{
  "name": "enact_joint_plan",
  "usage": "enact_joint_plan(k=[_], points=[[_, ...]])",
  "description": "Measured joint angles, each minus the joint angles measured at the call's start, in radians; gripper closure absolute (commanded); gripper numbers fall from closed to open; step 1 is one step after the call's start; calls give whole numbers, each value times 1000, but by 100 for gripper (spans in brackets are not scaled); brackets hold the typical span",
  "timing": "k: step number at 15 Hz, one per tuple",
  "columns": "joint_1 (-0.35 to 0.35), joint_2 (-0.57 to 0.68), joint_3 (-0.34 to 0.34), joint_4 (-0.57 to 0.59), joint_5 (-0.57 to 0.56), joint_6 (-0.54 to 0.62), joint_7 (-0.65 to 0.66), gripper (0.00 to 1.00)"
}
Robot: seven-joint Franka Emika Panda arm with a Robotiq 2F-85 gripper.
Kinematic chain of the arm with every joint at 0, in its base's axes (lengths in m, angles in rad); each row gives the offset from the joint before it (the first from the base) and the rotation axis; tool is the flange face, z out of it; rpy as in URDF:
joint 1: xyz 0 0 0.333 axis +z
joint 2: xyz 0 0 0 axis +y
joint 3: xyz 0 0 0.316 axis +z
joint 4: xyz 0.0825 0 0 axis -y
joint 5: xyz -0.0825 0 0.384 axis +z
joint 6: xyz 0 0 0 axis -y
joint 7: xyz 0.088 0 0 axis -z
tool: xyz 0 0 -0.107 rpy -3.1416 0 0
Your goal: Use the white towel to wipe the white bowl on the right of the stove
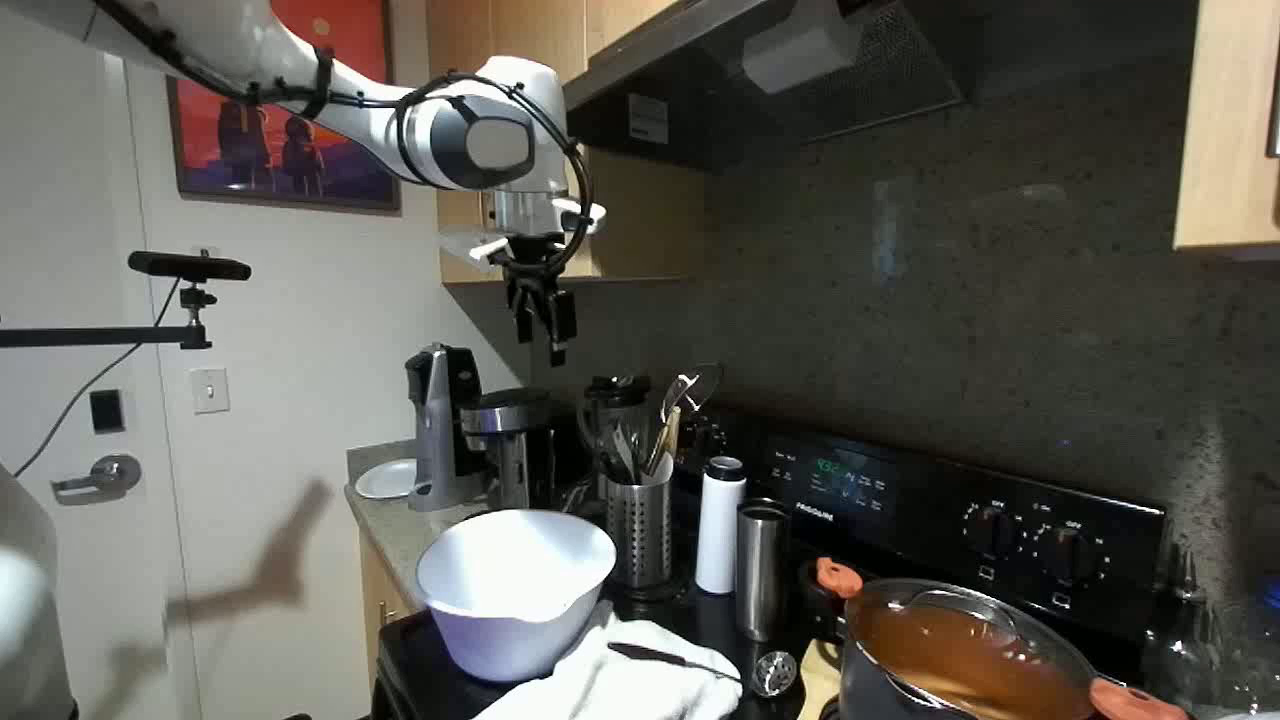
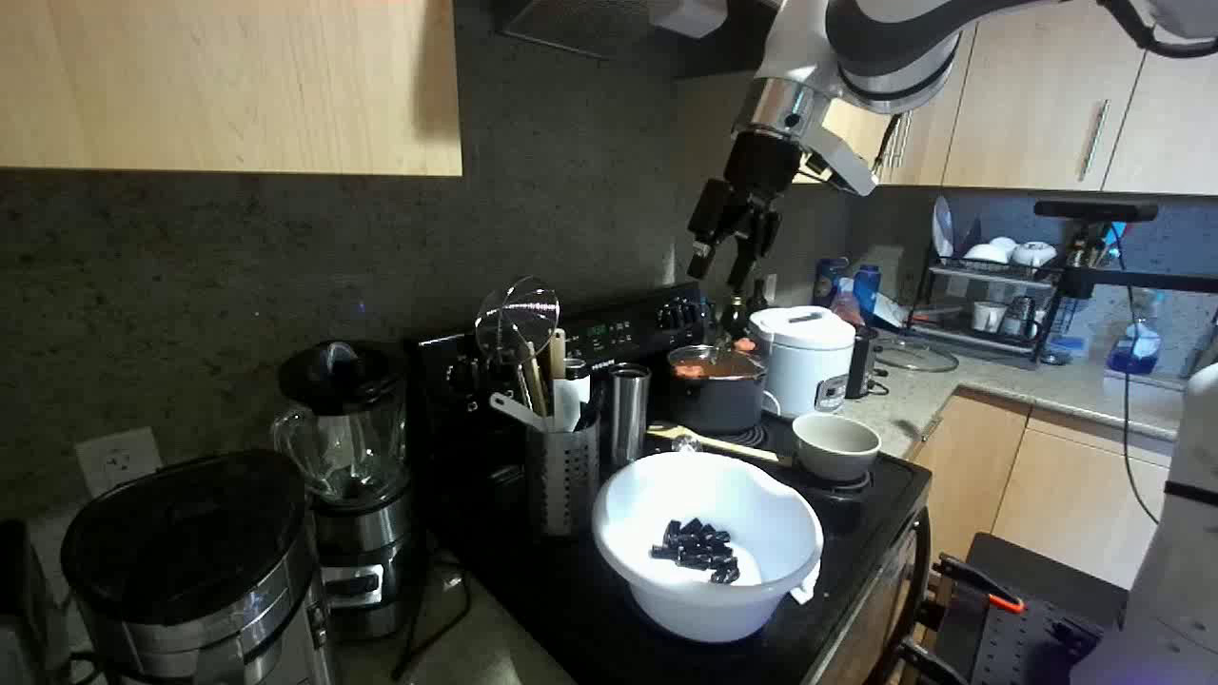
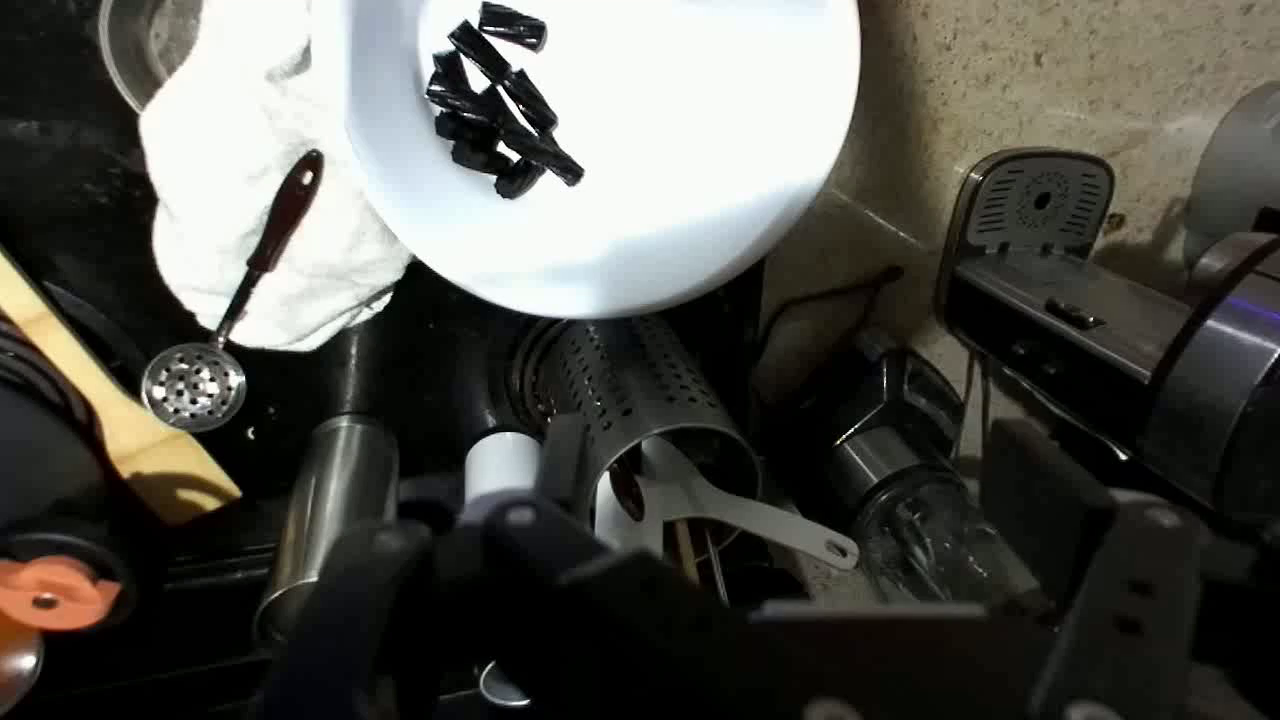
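Note:
A large white bowl (image 1: 510,625) stands on the black stove, seen also in an exterior view (image 2: 704,609) and in the wrist view (image 3: 650,235). Several black twisted pieces (image 2: 699,547) lie in it. The crumpled white towel (image 1: 610,675) lies beside that bowl, partly under its edge in the wrist view (image 3: 250,190). A slotted spoon (image 3: 285,215) with a dark handle rests on the towel. A smaller off-white bowl (image 2: 837,457) stands at the stove's other end. My gripper (image 1: 541,340) is open and empty, high above the stove; its fingers spread in the wrist view (image 3: 800,480).
A perforated utensil holder (image 2: 563,480), a steel tumbler (image 1: 762,570) and a white bottle (image 1: 720,530) stand behind the large bowl. A pot (image 1: 960,660) with orange handles holds brown liquid. A blender (image 2: 347,457) and coffee maker (image 2: 190,571) stand alongside. The range hood (image 1: 650,70) hangs above.

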Motion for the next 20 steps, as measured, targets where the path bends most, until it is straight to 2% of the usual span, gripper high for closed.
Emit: enact_joint_plan(k=[6,13,20], points=[[-11,7,-10,0,-10,0,-7,0],[-137,114,-102,-15,-130,-8,-4,0],[-205,199,-160,-125,-141,-104,24,0]])
